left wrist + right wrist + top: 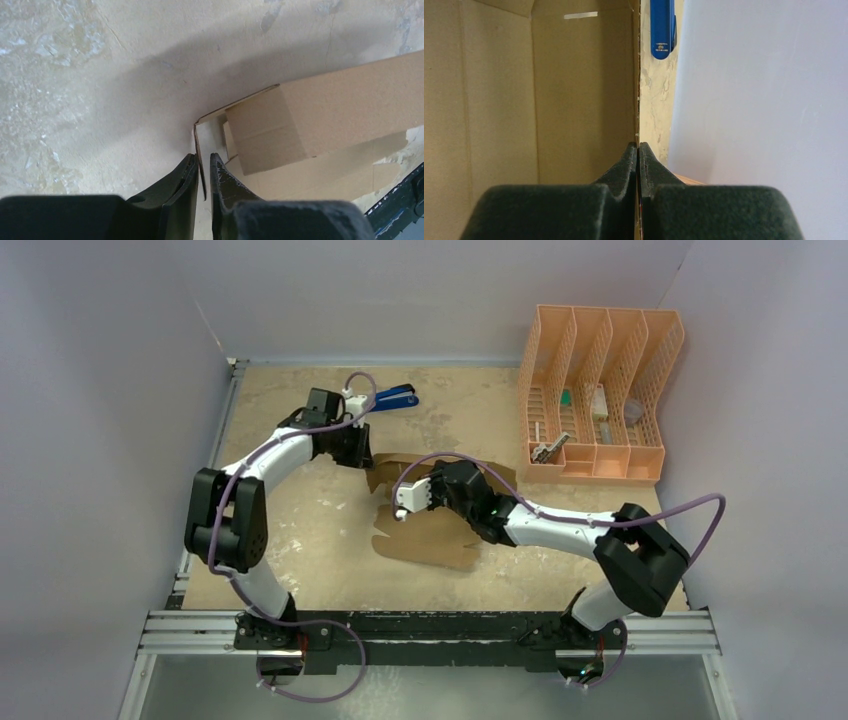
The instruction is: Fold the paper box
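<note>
Left gripper (202, 172) is pinching a thin flap of the paper box (425, 540), sitting left of the orange organizer (598, 472), right gripper (638, 155) clamping its wall edge, probably needing slow, matched pulls.

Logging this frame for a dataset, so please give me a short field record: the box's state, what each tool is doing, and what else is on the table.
paper box: brown cardboard, partly folded, some panels raised, on the table
left tool: closed on a thin upright flap edge
right tool: closed on a panel edge
other items: blue object at far side; peach mesh organizer at far right
</note>
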`<action>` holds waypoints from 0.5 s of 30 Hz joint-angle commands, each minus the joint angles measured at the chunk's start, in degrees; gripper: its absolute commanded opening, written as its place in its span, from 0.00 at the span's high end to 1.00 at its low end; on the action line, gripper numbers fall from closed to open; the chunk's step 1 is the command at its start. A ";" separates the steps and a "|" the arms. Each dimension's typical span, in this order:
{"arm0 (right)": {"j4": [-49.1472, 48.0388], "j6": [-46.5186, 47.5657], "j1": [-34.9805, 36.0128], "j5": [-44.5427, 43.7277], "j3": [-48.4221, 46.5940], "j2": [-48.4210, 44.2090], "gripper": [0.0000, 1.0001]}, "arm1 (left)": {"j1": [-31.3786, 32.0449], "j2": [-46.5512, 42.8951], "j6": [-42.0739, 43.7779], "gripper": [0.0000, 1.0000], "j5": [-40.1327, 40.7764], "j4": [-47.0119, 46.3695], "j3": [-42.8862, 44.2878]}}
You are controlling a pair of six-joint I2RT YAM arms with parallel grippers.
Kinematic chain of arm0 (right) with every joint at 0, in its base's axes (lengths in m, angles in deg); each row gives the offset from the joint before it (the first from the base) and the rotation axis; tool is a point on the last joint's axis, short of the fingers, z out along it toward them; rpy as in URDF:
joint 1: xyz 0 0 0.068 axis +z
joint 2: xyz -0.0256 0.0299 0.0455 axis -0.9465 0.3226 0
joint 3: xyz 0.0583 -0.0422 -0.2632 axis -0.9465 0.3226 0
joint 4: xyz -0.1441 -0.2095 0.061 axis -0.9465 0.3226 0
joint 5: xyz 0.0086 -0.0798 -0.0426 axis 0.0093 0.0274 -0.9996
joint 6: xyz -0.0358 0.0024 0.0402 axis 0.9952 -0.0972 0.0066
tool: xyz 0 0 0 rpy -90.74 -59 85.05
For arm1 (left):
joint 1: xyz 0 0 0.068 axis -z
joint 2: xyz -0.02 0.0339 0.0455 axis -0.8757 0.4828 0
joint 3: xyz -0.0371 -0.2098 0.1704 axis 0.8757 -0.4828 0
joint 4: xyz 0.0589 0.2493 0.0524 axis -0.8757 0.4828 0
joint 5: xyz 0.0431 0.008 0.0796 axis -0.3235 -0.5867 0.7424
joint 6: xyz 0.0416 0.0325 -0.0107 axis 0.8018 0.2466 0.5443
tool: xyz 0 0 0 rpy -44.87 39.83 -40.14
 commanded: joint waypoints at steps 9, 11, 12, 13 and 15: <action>-11.50 1.65 0.51 -2.66 3.44 0.93 1.00 | 7.94 -15.70 -11.34 0.90 9.89 -11.58 -10.39; -12.85 1.65 0.52 -3.14 4.03 1.20 1.00 | 8.64 -17.63 -13.11 0.90 10.89 -13.13 -12.29; -13.44 1.61 0.59 -3.28 4.50 1.41 1.00 | 8.94 -18.36 -13.96 0.90 11.03 -13.75 -13.27; -14.21 1.62 0.67 -3.54 4.91 1.56 1.00 | 9.30 -18.91 -14.75 0.90 11.04 -14.14 -13.96; -16.29 1.68 0.78 -4.05 6.04 1.95 1.00 | 9.96 -19.68 -16.66 0.89 11.37 -15.35 -15.40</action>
